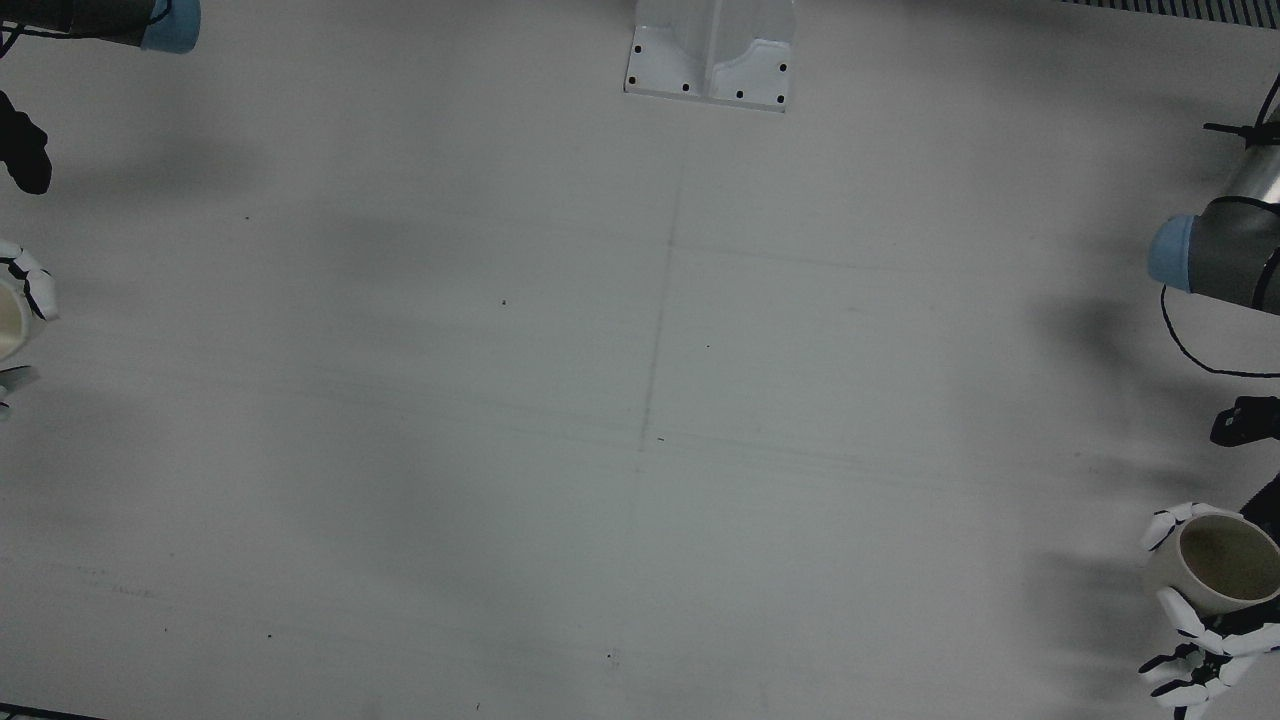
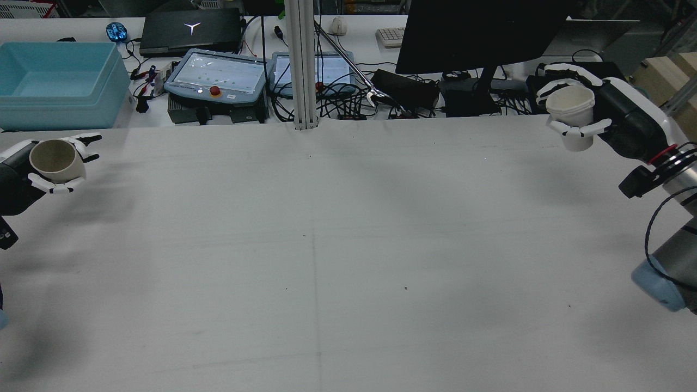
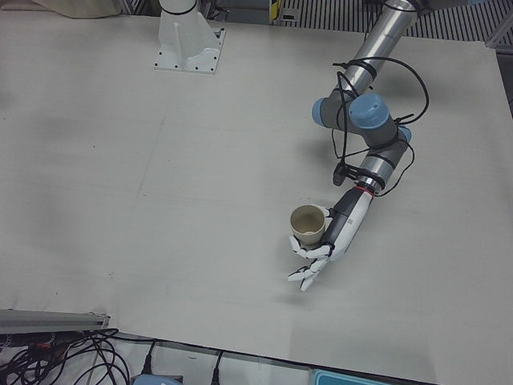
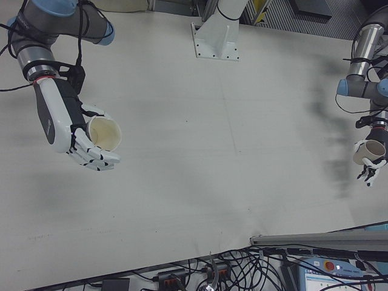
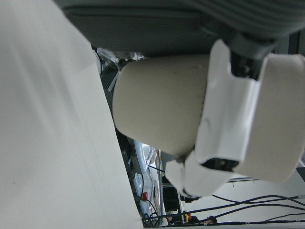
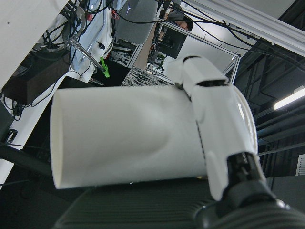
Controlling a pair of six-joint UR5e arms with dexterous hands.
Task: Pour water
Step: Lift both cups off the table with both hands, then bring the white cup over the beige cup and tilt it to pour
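Beige paper is what your left hand (image 2: pixel 41 174) has wrapped its fingers around: the beige cup (image 2: pixel 54 159) sits at the far left edge of the rear view, upright with its mouth open to the camera, lifted clear of the table (image 2: pixel 326 245). Moving right across that view, you cross only bare white tabletop, with a faint seam down the centre. At the upper right, your right hand (image 2: pixel 599 117) is closed on the white cup (image 2: pixel 572 117), white fingers curled round its wall, and it too is off the table and roughly upright. The two cups are well apart, one at each side of the frame. From the left-front view the beige cup (image 3: pixel 308 223) shows in the centre, its inside looking dry as far as you can tell; from the right-front view the white cup (image 4: pixel 104 134) is at the left.
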